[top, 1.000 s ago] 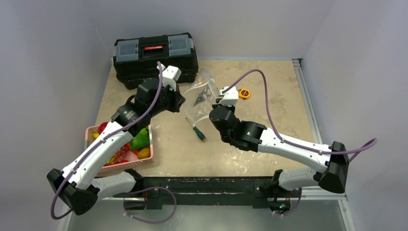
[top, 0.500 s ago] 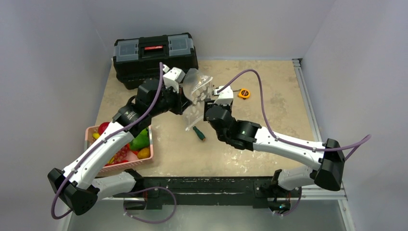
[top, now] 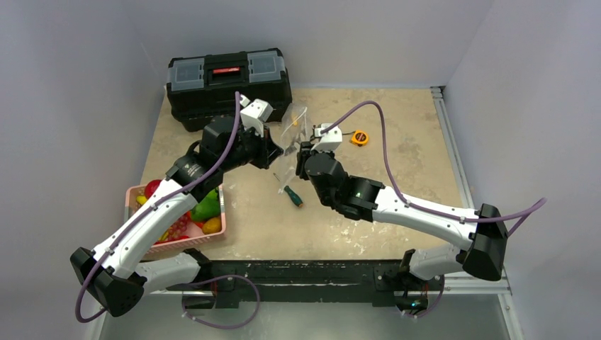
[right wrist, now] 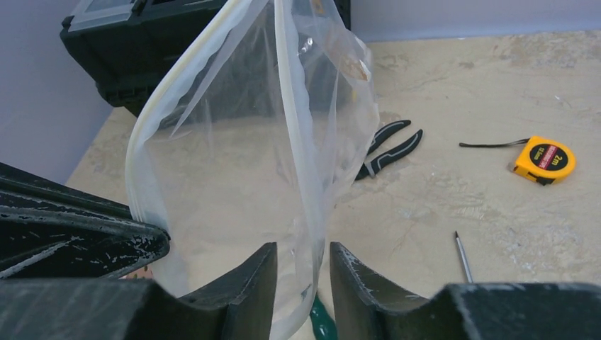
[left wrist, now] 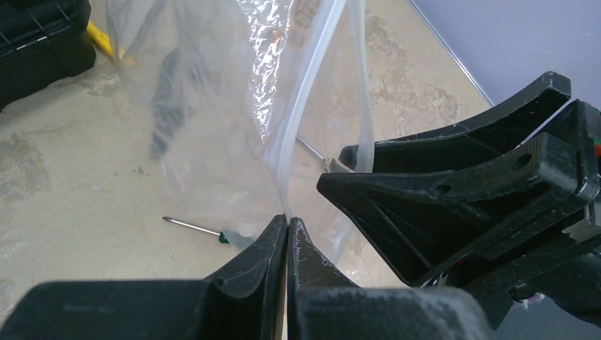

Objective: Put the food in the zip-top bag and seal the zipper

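The clear zip-top bag hangs above the table between my two grippers, its mouth spread. My left gripper is shut on one side of the whitish zipper. My right gripper is open, and the other zipper strip runs down through the gap between its fingers, with space on both sides. The bag looks empty. The food, green, yellow and red pieces, lies in the pink basket at the near left.
A black toolbox stands at the back left. A green-handled screwdriver lies under the bag. An orange tape measure, black pliers and a thin screwdriver shaft lie to the right.
My right gripper let go of the bag, opened and moved left, so it now straddles the free zipper strip. The left gripper kept its grip and shifted slightly right.
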You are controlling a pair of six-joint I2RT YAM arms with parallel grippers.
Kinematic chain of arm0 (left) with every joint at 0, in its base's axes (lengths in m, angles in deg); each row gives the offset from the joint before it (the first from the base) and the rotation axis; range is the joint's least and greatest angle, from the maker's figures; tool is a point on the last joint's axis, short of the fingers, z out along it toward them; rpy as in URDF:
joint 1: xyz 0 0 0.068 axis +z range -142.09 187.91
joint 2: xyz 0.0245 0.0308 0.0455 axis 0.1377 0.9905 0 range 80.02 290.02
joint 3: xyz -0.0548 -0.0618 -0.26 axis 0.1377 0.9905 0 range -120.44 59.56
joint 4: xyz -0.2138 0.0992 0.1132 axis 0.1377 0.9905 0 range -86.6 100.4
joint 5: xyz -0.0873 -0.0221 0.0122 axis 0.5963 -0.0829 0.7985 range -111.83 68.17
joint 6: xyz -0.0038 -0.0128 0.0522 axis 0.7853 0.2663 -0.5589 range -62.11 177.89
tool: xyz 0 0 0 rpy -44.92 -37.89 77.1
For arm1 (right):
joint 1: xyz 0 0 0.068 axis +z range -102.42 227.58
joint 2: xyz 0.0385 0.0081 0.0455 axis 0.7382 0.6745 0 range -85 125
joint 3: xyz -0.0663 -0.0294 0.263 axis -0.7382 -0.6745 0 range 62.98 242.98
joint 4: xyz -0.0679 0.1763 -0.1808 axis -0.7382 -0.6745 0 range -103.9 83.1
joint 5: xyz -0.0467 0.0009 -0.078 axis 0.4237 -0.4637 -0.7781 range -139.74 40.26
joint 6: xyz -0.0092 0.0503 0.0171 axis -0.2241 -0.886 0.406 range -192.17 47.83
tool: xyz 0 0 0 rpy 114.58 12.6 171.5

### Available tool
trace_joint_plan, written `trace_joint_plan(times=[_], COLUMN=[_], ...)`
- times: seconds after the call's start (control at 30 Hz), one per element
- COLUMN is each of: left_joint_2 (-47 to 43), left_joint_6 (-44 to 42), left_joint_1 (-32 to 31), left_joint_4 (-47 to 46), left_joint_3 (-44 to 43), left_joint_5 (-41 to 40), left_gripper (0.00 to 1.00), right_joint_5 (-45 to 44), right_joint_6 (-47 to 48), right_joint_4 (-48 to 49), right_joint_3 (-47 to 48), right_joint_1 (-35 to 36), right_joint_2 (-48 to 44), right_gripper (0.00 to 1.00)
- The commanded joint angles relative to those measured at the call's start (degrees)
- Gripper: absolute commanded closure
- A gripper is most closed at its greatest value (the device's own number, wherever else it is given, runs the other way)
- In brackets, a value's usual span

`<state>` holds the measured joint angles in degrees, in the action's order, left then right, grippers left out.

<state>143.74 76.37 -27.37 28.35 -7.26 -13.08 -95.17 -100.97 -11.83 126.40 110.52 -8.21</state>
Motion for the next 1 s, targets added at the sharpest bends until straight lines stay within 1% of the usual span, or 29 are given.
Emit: trace_joint_plan(times=[0.0, 0.07, 0.13, 0.17, 0.23, 0.37, 0.5, 0.57, 0.6, 0.67, 0.7, 0.77, 0.8, 0.83, 0.87, 0.97], left_joint_2=[-0.4, -0.4, -0.4, -0.4, -0.4, -0.3, -0.3, -0.1, -0.1, -0.1, -0.1, -0.2, -0.3, -0.7, -1.2, -3.7], left_joint_6=[0.5, 0.6, 0.7, 0.7, 0.6, 0.6, 0.1, 0.0, 0.0, 0.0, -0.1, -0.5, -0.9, -1.3, -1.7, -2.6], left_joint_1=[-0.1, -0.2, -0.1, -0.2, -0.1, -0.2, -0.2, -0.1, -0.1, -0.2, -0.2, -0.1, -0.2, -0.2, -0.2, -0.2], left_joint_4=[-1.1, -1.1, -1.1, -1.1, -1.2, -1.1, -0.3, -0.2, -0.3, -0.7, -0.9, -1.1, -1.3, -1.5, -1.9, -2.9], left_joint_3=[-1.1, -1.1, -1.1, -1.1, -1.0, -1.0, -1.3, -1.4, -1.4, -1.1, -0.9, -0.6, -0.4, -0.2, 0.2, 1.2], left_joint_5=[-0.8, -0.8, -0.7, -0.9, -1.2, -1.4, -0.5, 0.6, 1.0, 1.7, 1.9, 1.7, 1.3, 0.8, 0.4, -1.8], left_gripper=[1.0, 1.0, 1.0, 1.0, 1.0, 1.0, 1.0, 1.0, 0.98, 0.87, 0.76, 0.47, 0.38, 0.3, 0.25, 0.15], right_joint_5=[-2.2, -2.6, -3.2, -3.8, -5.4, -8.6, -11.0, -10.3, -9.0, -7.2, -7.3, -6.2, -5.9, -5.5, -4.8, -1.7], right_joint_6=[-1.2, -1.0, -1.3, -2.3, -3.4, -2.4, 3.0, 6.0, 8.0, 11.4, 12.2, 12.8, 12.8, 12.7, 12.7, 13.6], right_joint_4=[1.3, 1.7, 1.0, 0.2, -1.0, -1.8, -2.6, -2.9, -2.7, -3.5, -4.7, -8.0, -9.9, -11.7, -13.5, -16.7], right_joint_3=[0.2, -0.4, -0.2, 0.0, 0.2, -0.1, 0.0, -0.1, -0.3, -0.2, 0.3, 1.7, 2.4, 3.3, 3.9, 4.5], right_joint_1=[-0.2, -0.3, -0.3, -0.2, -0.3, -0.3, -0.3, -0.3, -0.3, -0.3, -0.3, -0.3, -0.3, -0.3, -0.3, -0.3], right_joint_2=[-1.0, -1.0, -0.6, -0.4, -0.4, -1.1, -2.0, -3.1, -3.7, -4.6, -4.9, -5.0, -5.1, -5.4, -5.9, -8.4], right_gripper=[0.7, 0.75, 0.89, 0.99, 1.0, 1.0, 1.0, 1.0, 1.0, 1.0, 1.0, 1.0, 1.0, 1.0, 1.0, 1.0])
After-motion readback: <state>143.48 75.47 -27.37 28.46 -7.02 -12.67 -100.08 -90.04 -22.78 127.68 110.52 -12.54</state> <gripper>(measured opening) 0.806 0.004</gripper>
